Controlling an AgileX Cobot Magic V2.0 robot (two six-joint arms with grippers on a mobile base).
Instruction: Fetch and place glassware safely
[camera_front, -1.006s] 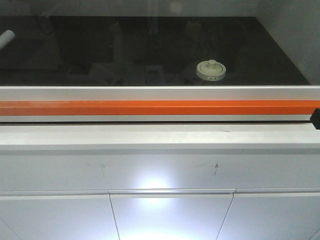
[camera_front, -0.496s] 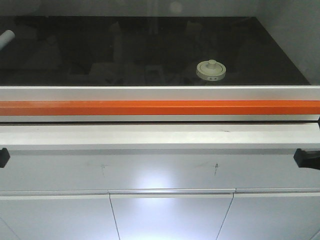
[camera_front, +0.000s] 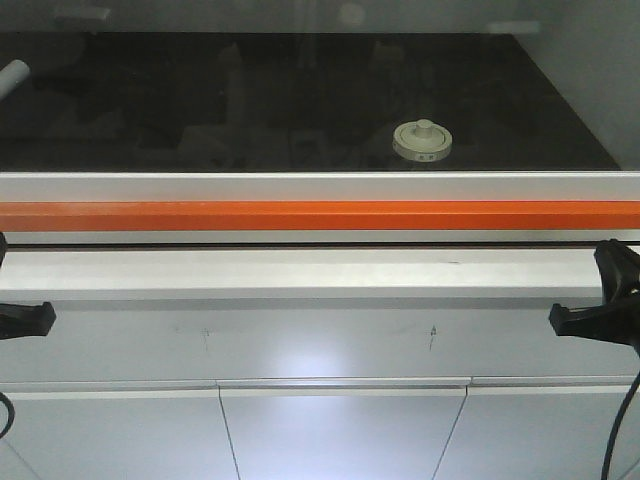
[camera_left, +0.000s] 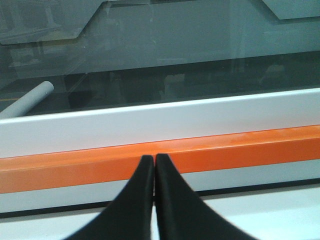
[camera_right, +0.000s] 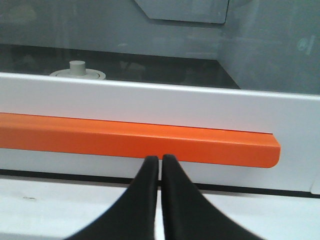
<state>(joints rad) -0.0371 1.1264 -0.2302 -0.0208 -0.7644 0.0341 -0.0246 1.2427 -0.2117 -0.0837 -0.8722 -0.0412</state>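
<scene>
- Left claw (camera_left: 154, 160) was clenched: two black fingers pressed tip to tip, nothing between them, pointing at the orange bar (camera_left: 225, 147).
- Right claw (camera_right: 160, 160) was the same, pinched tight and empty, aimed near the bar's right end.
- From the front, both claws poked in at the picture's side edges, low down, level with the front of the white ledge (camera_front: 300, 275) below the bar.
- The jar (camera_front: 423, 140) sat well apart from both, on the black worktop (camera_front: 250, 100) behind the bar, right of centre.
- The right wrist view caught only the lid (camera_right: 77, 71), knob and rim peeking over the white frame (camera_right: 175, 102).
- The left wrist view missed the jar and showed a grey tube (camera_left: 30, 100) at far left.
</scene>
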